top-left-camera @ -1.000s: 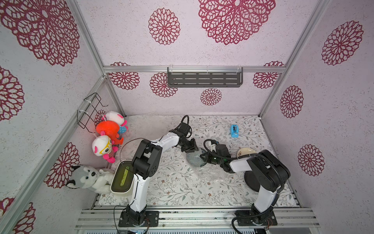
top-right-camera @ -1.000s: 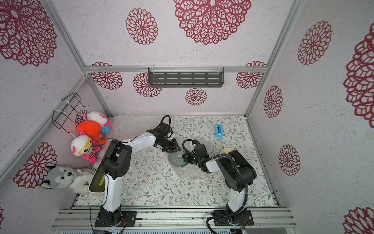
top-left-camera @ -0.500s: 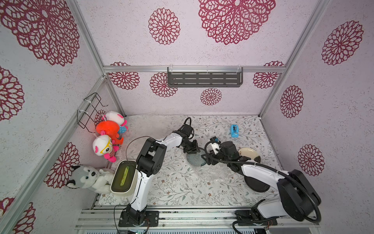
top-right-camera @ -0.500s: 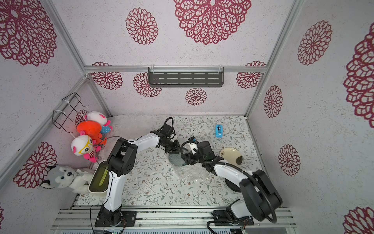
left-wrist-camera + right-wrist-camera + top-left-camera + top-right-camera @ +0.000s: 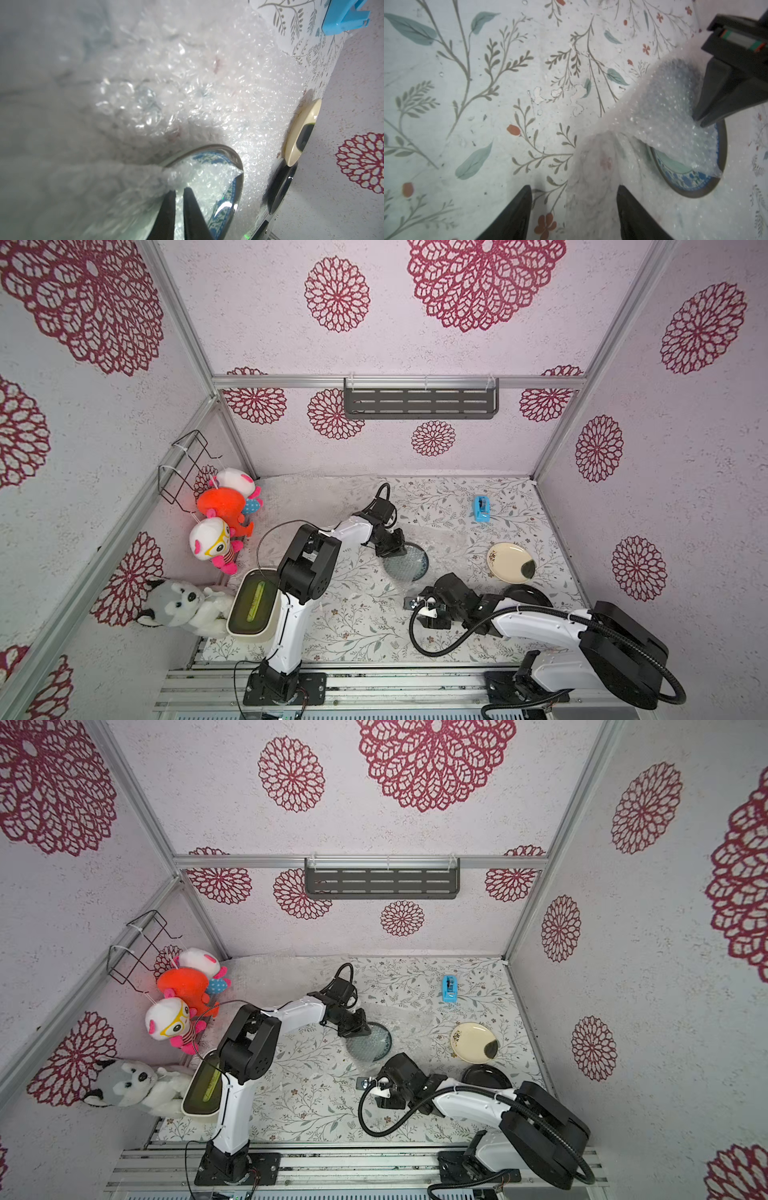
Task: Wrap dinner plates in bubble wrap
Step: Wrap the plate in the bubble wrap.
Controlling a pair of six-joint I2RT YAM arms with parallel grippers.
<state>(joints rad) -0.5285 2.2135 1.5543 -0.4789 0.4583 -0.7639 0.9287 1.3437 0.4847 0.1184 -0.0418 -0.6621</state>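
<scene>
The teal-blue dinner plate (image 5: 409, 562) (image 5: 372, 1042) lies mid-table on a sheet of bubble wrap (image 5: 446, 549) (image 5: 409, 1023). A flap of the wrap is folded over most of it. My left gripper (image 5: 392, 551) (image 5: 357, 1029) (image 5: 179, 190) is at the plate's (image 5: 226, 199) rim, jaws nearly together on that flap (image 5: 187, 83). My right gripper (image 5: 426, 612) (image 5: 384, 1092) (image 5: 574, 189) hovers open over the wrap's (image 5: 664, 104) near edge, short of the plate (image 5: 691, 180). The cream plate (image 5: 509, 563) (image 5: 299, 133) and black plate (image 5: 528, 595) (image 5: 278, 191) lie bare at the right.
A blue tape dispenser (image 5: 481, 509) (image 5: 345, 18) stands at the back right. More bubble wrap (image 5: 316, 497) lies at the back left. A cream tub (image 5: 253, 601) and plush toys (image 5: 220, 506) sit along the left wall. The left gripper's fingers (image 5: 720, 99) show over the plate.
My right gripper has opened and drawn back from the teal plate toward the table's front. The left gripper has stayed at the plate's rim and narrowed its jaws.
</scene>
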